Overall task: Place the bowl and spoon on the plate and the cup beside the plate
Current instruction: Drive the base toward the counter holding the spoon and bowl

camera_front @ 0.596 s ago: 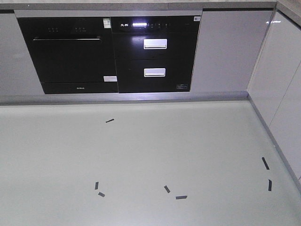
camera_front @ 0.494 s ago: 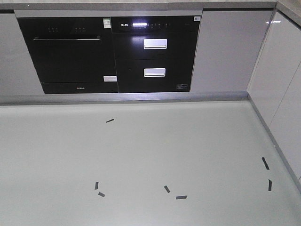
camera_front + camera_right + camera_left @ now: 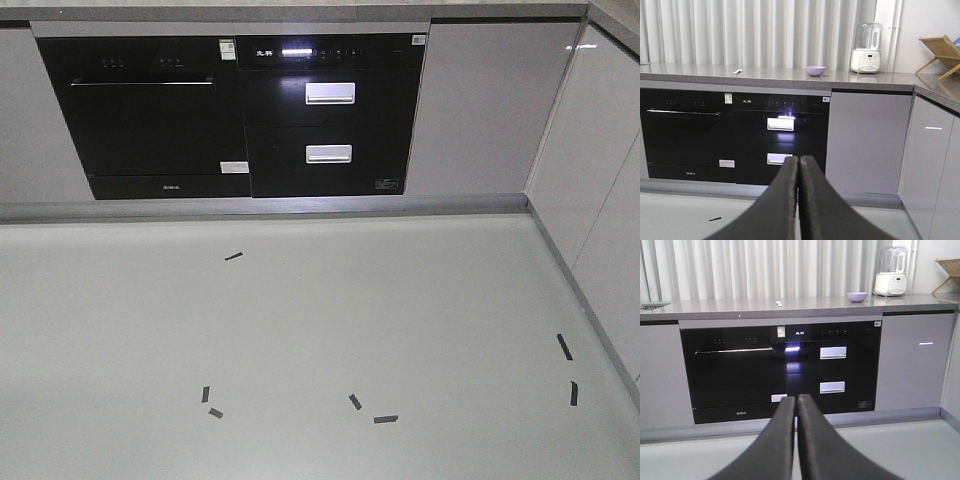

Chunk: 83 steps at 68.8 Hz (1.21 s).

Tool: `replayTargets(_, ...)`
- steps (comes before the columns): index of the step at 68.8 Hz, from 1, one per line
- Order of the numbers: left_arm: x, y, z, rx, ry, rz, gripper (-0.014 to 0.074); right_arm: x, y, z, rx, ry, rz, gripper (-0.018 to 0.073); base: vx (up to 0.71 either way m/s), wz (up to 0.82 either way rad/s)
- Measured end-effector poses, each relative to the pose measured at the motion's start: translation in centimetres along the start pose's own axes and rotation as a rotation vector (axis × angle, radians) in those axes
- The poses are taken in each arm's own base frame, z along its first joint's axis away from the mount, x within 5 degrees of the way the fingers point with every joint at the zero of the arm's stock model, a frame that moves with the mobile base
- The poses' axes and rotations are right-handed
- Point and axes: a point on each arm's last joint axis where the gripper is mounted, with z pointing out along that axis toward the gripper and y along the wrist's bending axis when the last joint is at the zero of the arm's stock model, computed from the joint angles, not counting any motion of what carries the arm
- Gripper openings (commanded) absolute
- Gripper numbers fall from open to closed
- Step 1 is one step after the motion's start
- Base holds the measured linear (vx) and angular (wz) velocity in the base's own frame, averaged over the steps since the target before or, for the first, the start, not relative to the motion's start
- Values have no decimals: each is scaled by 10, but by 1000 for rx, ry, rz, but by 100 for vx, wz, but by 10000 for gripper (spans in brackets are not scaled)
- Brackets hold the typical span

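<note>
The left tool [image 3: 796, 399] and the right tool [image 3: 799, 159] are both clenching, fingers pressing together on nothing. The bowl [image 3: 857, 296] is sitting on the worktop [image 3: 820, 304] near the white blender [image 3: 891, 271], to its left. The spoon [image 3: 779, 303] is lying farther left of the blender.

Spoon [image 3: 779, 303] on counter [image 3: 715, 306]: pale speck, shape too small to tell. Wooden rack [image 3: 940, 52]: cut by right edge, both wrist views. Left gripper [image 3: 796, 399], right gripper [image 3: 799, 159]: bases cut by bottom edge. Oven sticker [image 3: 227, 46]: print unreadable. Front view: counter cut by top edge.
</note>
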Motion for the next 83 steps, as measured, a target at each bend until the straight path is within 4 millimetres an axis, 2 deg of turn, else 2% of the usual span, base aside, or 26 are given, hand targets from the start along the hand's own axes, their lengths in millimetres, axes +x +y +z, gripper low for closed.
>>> replayTargets(40, 0, 0, 0, 0, 0, 0, -7, 0, 0, 0, 0, 0, 0, -11, 3, -1)
replayTargets(83, 0, 0, 0, 0, 0, 0, -7, 0, 0, 0, 0, 0, 0, -11, 15, -4)
